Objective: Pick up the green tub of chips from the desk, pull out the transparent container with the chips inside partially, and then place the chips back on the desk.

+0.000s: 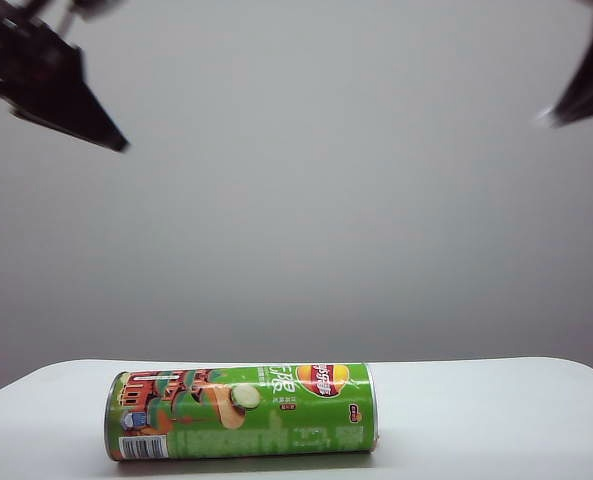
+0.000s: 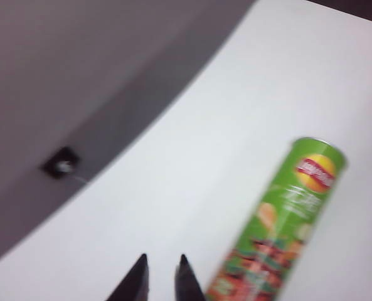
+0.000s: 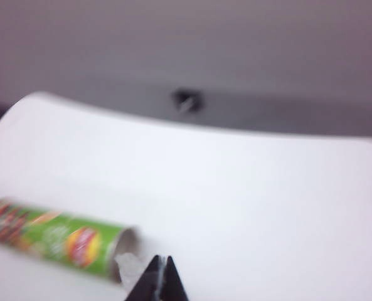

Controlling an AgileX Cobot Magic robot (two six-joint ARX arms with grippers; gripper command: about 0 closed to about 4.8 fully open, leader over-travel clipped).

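Two grippers hang high above green tub of chips (image 1: 241, 412), touching nothing. Tub lies on side on desk (image 1: 496, 420). Left gripper (image 2: 162, 266) slightly parted, empty; right gripper (image 3: 159, 266) clenched, empty.

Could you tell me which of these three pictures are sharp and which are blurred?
Exterior view: the bright-green cylindrical chip can on the white desk is fairly sharp, while the dark left gripper and right gripper at the top corners are smeared. Left wrist view: soft, the can's artwork blurred. Right wrist view: blurriest, with glare washing out the desk.
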